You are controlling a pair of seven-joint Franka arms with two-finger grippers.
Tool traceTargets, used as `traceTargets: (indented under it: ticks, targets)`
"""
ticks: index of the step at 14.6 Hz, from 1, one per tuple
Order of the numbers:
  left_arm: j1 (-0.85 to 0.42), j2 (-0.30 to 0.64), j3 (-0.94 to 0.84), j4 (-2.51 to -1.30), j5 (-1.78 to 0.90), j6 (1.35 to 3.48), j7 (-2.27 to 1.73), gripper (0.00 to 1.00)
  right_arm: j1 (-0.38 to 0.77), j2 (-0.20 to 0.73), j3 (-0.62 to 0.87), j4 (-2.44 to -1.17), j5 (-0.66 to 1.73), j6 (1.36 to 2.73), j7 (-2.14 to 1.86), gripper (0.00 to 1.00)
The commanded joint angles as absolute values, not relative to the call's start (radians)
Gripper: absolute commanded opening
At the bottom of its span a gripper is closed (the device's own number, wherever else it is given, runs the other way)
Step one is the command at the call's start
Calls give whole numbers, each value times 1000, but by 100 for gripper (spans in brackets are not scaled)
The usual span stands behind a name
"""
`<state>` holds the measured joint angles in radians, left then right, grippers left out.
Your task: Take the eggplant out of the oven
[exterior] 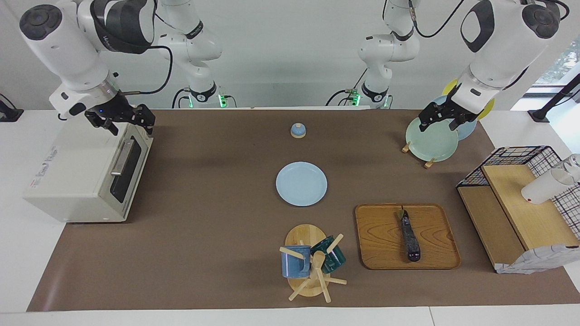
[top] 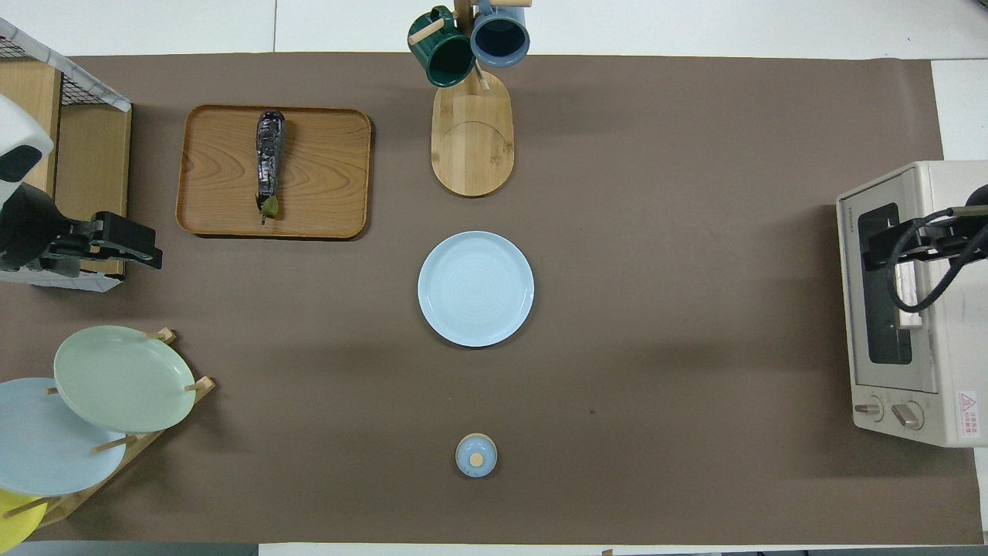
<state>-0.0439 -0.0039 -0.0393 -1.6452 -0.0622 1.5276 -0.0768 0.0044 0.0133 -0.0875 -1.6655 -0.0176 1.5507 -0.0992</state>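
The eggplant [exterior: 410, 237] [top: 270, 154] lies lengthwise on a wooden tray [exterior: 380, 235] [top: 324, 177], stem toward the robots, toward the left arm's end of the table. The cream oven [exterior: 77, 181] [top: 949, 309] stands at the right arm's end with its dark glass door shut. My right gripper [exterior: 130, 127] [top: 876, 247] is open and empty, just over the oven's top front edge above the door handle [exterior: 122, 158]. My left gripper [exterior: 438, 124] [top: 150, 247] is open and empty, up in the air between the plate rack and the shelf.
A pale blue plate [exterior: 301, 183] lies mid-table. A mug tree [exterior: 312, 262] with two mugs stands beside the tray. A plate rack [exterior: 430, 140] and a wire-and-wood shelf [exterior: 521, 203] are at the left arm's end. A small blue lid [exterior: 297, 130] lies near the robots.
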Motion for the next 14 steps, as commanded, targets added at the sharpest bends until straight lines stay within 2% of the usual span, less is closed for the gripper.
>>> traceTargets:
  ticks: [1,14]
  targets:
    - [-54,-31,-47,-1637,1,1482,-89,100,6,0,-78,-1678,6,1569,-83,100]
    - [-80,-31,-48,-1605,-2,1459,-121,100,20,3,-51,-1646,-6,1568,-89,100]
